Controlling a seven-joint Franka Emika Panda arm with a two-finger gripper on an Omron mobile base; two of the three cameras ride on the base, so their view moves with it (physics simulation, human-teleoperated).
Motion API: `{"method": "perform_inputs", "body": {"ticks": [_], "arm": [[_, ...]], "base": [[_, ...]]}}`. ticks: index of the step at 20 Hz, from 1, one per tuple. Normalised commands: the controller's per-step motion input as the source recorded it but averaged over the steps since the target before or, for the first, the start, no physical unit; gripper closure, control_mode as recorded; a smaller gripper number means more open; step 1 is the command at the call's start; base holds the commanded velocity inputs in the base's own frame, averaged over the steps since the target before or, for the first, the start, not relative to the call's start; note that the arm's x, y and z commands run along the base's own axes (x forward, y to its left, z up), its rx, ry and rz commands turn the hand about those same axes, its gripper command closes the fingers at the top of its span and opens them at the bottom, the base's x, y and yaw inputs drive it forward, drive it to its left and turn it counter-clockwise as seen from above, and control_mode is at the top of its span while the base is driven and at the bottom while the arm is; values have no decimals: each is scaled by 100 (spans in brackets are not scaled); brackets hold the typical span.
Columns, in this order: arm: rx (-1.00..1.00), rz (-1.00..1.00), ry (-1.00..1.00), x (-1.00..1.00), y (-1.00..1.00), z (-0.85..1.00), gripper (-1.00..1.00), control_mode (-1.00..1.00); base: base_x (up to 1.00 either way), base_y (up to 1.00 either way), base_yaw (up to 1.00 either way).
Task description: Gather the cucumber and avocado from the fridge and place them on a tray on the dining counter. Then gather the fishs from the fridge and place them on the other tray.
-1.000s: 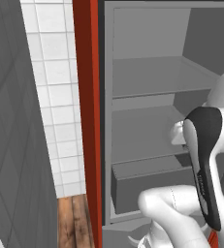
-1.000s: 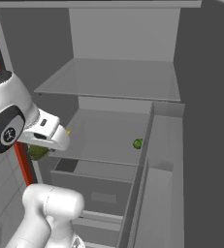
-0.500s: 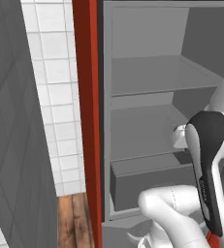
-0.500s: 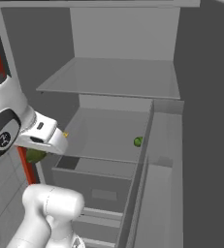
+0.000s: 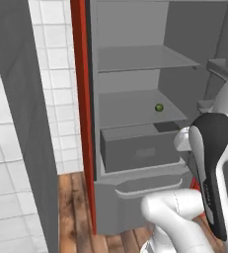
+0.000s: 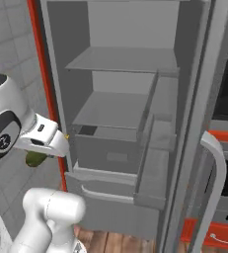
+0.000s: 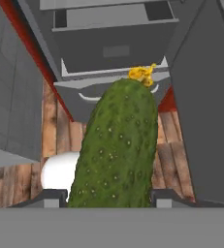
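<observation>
**While the fridge stands open, the cucumber sits in the claw**

With its door swung wide, the fridge [image 5: 135, 99] shows two grey shelves and a closed drawer [image 5: 140, 148] beneath them. On the lower shelf [image 5: 130, 111] a small round green thing, likely the avocado [image 5: 159, 107], rests near the middle, alone and well apart from the walls. The upper shelf [image 6: 125, 62] carries nothing that can be made out. No fish can be picked out in any compartment.

The gripper [image 7: 108, 196] is clamped on the cucumber [image 7: 116, 145], its two fingertips pressed against the sides of the bumpy dark green body. The cucumber points away from the hand, its yellow blossom end [image 7: 141, 73] farthest out, over the wooden floor [image 7: 50, 140] in front of the fridge.

From the right base view, the arm's wrist reaches out left of the red fridge edge [image 6: 44, 84], with a bit of the cucumber [image 6: 35, 158] showing below it, outside the fridge.
</observation>
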Motion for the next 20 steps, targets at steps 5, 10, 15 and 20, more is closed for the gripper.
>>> {"method": "perform_inputs", "body": {"ticks": [5,10,15,20], "arm": [[0,0,0,0,0,0,100,100],[0,0,0,0,0,0,100,100],[0,0,0,0,0,0,100,100],[0,0,0,0,0,0,100,100]], "base": [[-100,3,-22],[-100,4,-57],[-100,9,-82],[-94,15,-88]]}}
